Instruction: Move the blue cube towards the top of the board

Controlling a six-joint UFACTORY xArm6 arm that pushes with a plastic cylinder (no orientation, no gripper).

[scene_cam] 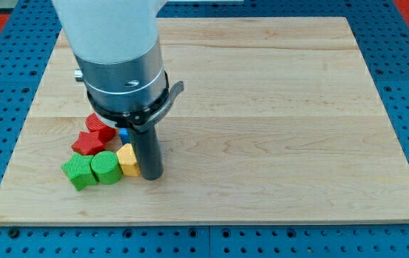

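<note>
light: bright and even, seems to come from above | shadows: small soft one by my tip (152, 176), toward 3 o'clock on the board (276, 122) | glare: white arm (107, 29) at 11 o'clock looks washed out | focus: blocks sharp, arm a bit soft | edges: board lines look straight

Near the wooden surface's (276, 107) lower left, two red blocks (93, 134) sit above a green star (79, 172) and green cylinder (105, 167). A yellow block (127, 159) lies just right of the cylinder.
</note>
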